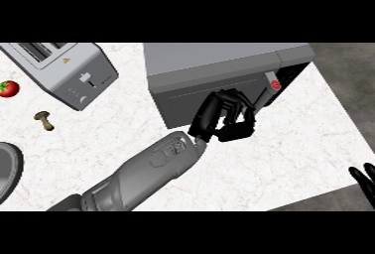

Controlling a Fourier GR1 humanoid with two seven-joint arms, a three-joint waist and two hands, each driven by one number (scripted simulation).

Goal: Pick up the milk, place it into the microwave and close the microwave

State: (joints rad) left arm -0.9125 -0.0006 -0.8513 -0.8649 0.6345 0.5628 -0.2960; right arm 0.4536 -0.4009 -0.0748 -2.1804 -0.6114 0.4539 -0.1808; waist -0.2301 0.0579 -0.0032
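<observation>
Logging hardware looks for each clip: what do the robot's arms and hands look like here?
The left forearm is a smooth, rounded grey shell with a raised panel near the wrist bearing a small pale marking. It ends in a glossy black left hand with segmented fingers. Of the right hand, only black fingers show at the right edge. No cables or sleeves are visible.

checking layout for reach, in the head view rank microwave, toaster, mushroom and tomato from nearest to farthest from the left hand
1. Microwave: the left hand is right against its front, at centre.
2. Toaster: upper left of the counter.
3. Mushroom: left side, below the toaster.
4. Tomato: at the far left edge.
</observation>
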